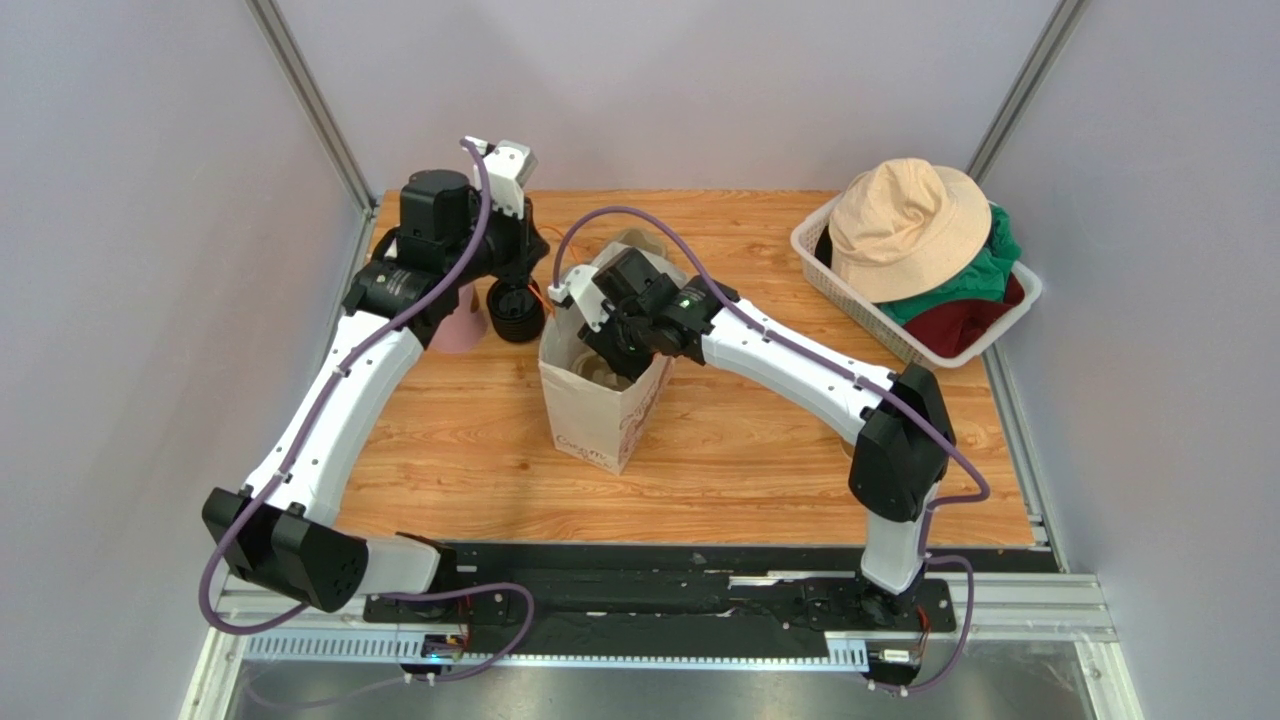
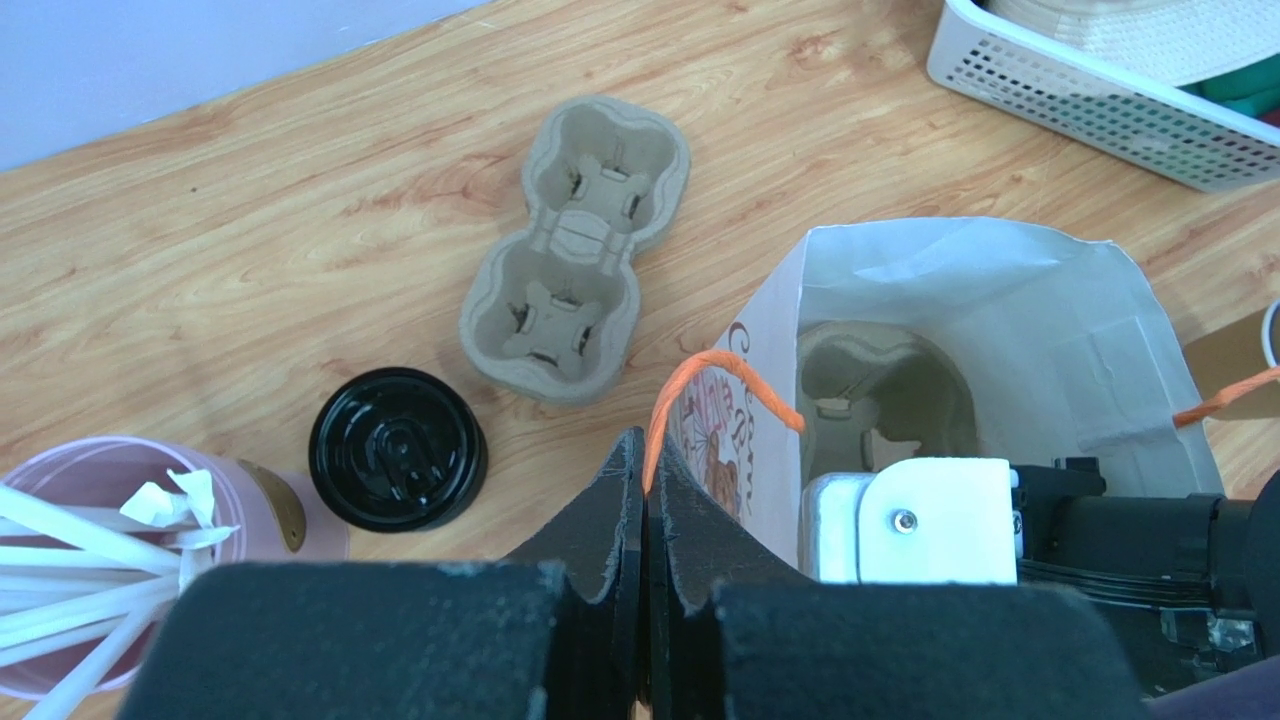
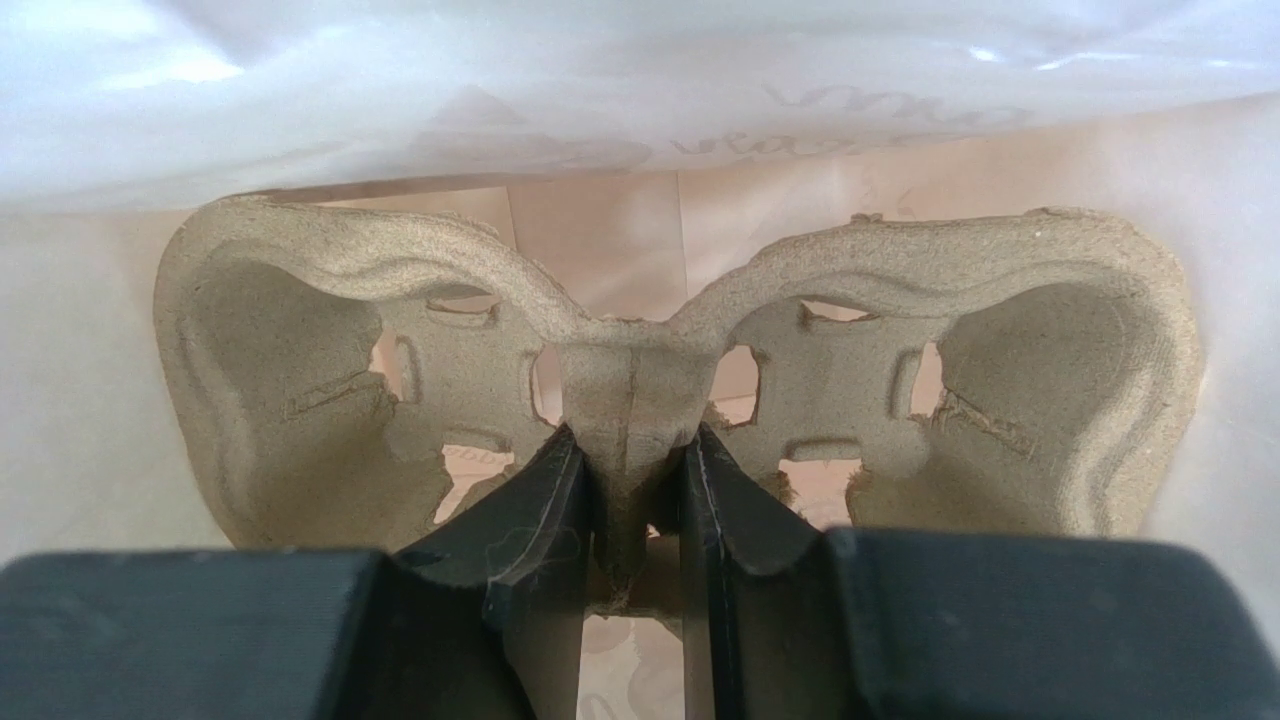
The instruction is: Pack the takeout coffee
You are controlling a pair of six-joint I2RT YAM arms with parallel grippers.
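The takeout coffee (image 2: 398,449) is a cup with a black lid, standing on the table left of the white paper bag (image 2: 962,285); in the top view it (image 1: 516,311) stands beside the bag (image 1: 601,405). My left gripper (image 2: 648,450) is shut on the bag's orange handle (image 2: 729,375) at the bag's left rim. My right gripper (image 3: 631,450) is down inside the bag, shut on the middle ridge of a pulp cup carrier (image 3: 962,360). The carrier's two cup wells are empty.
A second pulp carrier (image 2: 579,248) lies on the table behind the coffee. A pink cup (image 2: 90,495) holding white stirrers stands left of the coffee. A white basket (image 1: 864,308) with a tan hat and clothes sits at the back right.
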